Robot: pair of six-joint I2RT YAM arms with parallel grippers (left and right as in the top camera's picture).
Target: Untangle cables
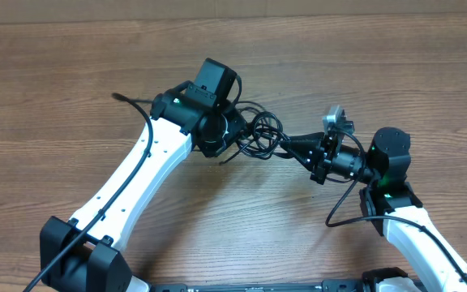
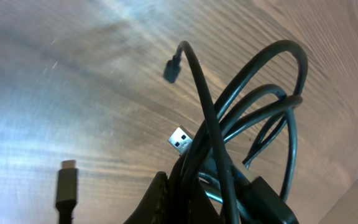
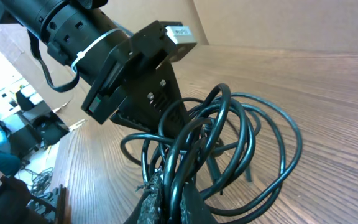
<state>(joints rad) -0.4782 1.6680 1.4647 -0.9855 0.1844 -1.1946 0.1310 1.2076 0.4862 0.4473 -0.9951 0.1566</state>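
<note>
Dark fingers (image 2: 157, 202) of the left gripper (image 2: 207, 205) fill the bottom of the left wrist view, clamped shut on a bunch of thin black cables (image 2: 199, 163). Off to this gripper's left a USB-C plug (image 2: 67, 180) stands apart from the bunch. Just ahead of the fingertips a silver USB-A plug (image 2: 180, 140) pokes out of the tangle. Further ahead, one strand arches up and ends in a small dark plug (image 2: 173, 67). To the gripper's right, several loops fan outward over the wooden table (image 2: 55, 74).

From above, the knotted coil hangs between the two tools, with the left gripper on one side of it and the right gripper (image 1: 319, 158) on the other. The right wrist view shows that gripper closed on the same bundle, with crossed loops rising straight ahead of its fingertips and the left gripper just beyond them.

The cords look light, limp and springy, so they should lift easily and hold their curls. Their rubbery jackets will likely drag on each other, and the plug heads are the parts most likely to catch in a loop. Since both tools hold the same knot, pulling them straight apart could cinch it tighter. A better hold would be a single strand close behind a plug, or one outer loop to the right of the left gripper, so that one cord feeds out while the other tool pins the mass.
</note>
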